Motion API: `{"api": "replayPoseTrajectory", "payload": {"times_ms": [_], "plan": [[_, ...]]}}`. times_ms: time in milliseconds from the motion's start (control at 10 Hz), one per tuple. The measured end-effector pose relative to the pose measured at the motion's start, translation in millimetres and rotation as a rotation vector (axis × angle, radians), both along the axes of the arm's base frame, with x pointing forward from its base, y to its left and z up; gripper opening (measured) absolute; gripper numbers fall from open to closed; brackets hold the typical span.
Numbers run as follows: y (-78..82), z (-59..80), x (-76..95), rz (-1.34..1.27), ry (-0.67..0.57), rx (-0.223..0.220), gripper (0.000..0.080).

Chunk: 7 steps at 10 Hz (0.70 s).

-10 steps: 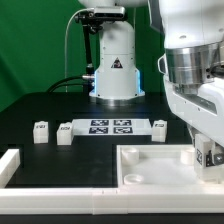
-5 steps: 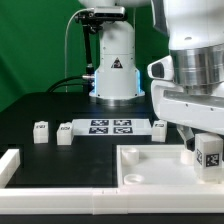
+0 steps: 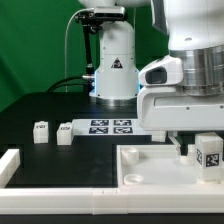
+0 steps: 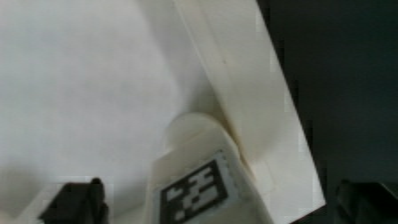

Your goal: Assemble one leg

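Note:
A leg with its tag facing the camera stands upright at the right near corner of the large white panel. In the wrist view the same leg sits over a round socket beside the panel's edge. My gripper is around it and open. One dark finger shows a gap to the leg, and so does the other. In the wrist view the fingertips stand wide on either side. Two more legs stand on the black table at the exterior view's left.
The marker board lies at mid table. A white robot base stands behind it. A white bar lies at the exterior view's left front. A round socket shows in the panel's near corner.
The hand has turned but the leg has not, and its tag is now uncovered. The finger now stands a little apart from the leg. A leg behind the hand is now partly hidden.

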<state>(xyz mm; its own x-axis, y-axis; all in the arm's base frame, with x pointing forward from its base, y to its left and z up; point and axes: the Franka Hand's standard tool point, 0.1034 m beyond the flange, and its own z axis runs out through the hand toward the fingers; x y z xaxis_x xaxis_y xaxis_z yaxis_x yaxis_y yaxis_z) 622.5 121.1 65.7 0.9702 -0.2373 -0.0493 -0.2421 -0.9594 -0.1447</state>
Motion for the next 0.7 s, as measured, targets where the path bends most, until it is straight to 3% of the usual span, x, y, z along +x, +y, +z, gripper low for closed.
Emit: {"api": "replayPoseTrajectory", "payload": {"times_ms": [300,500,700], "plan": [[-1.4,-0.2,0.4,0.137,-0.022,-0.002,0.0636],[-2.0,-0.3,0.5,0.137,-0.022,-0.003,0.0285],[-2.2,-0.3,0.6,0.094,-0.016,-0.003,0.0289]]}}
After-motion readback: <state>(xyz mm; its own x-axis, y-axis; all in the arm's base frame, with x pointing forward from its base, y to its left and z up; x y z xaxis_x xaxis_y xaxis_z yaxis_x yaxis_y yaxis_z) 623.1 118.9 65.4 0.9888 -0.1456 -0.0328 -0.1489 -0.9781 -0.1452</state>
